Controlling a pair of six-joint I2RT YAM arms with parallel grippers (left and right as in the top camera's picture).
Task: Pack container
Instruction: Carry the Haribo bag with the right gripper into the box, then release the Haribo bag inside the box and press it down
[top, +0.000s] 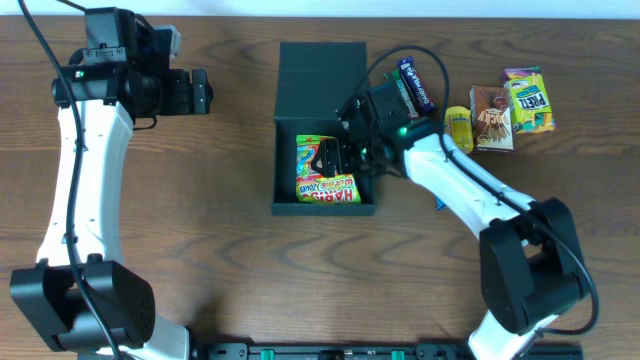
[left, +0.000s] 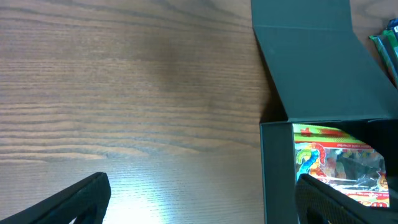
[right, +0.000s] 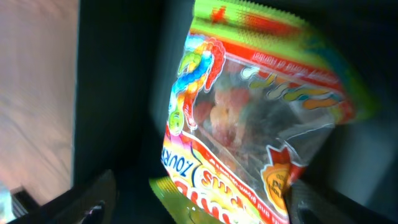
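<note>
The container (top: 284, 165) is a dark square box with its flap lid (top: 320, 80) folded back. A bright gummy packet (top: 325, 187) lies inside it. My right gripper (top: 337, 160) reaches into the box, open, with its fingers on either side of the packet (right: 249, 124). In the right wrist view the gripper (right: 199, 208) has a gap between its left finger and the packet. My left gripper (top: 200, 92) is open and empty over bare table at the far left. In the left wrist view the gripper (left: 202, 211) faces the box wall (left: 273, 174) and the packet (left: 336, 162).
Right of the box lie a dark blue packet (top: 418, 85), a yellow item (top: 458, 128), a brown snack box (top: 491, 117) and a green-yellow packet (top: 528, 100). A small blue scrap (top: 438, 205) shows beside the right arm. The wooden table (top: 180, 220) stretches left of the box.
</note>
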